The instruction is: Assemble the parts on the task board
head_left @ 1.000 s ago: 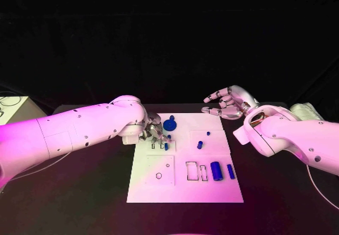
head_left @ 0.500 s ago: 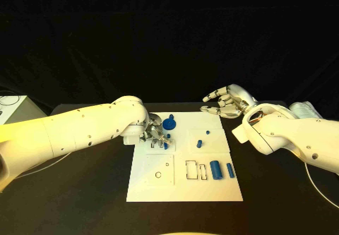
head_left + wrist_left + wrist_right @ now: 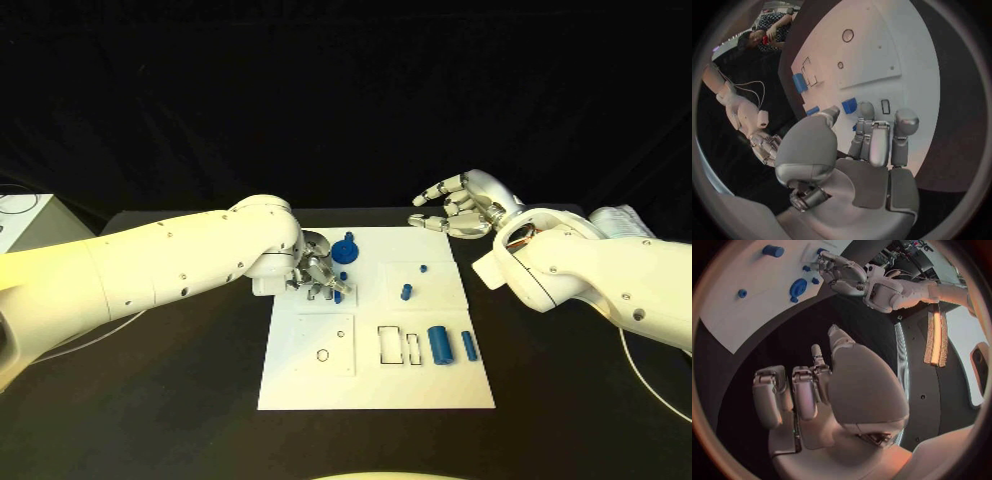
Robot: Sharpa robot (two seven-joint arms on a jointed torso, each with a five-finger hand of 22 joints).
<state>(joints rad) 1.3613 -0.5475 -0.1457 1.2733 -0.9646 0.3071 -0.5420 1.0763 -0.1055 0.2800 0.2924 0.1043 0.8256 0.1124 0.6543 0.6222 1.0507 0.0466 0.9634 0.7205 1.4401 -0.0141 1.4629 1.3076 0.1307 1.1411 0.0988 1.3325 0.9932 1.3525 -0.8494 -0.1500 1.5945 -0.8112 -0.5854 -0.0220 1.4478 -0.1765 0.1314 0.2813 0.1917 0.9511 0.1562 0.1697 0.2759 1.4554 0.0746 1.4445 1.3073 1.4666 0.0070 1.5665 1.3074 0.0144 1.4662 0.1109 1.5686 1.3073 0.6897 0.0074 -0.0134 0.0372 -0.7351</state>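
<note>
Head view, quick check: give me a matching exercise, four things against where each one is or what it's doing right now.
Things:
1. left robot hand
2. right robot hand
3. blue cylinder
4. blue round part

Places or states:
A. lying on the near right part of the task board
B. at the board's far edge
C. open, raised off the board's far right corner
D. fingers down on the board's left side

Pairs: 1-D, 2-C, 3-A, 4-B

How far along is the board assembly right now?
Early. Done: a round blue part already sits at the task board's far end. In hand: the left hand works a small blue piece at the board's left slots. Left: two blue cylinders lie loose beside empty cutouts; the right hand hovers off-board, holding nothing.
</note>
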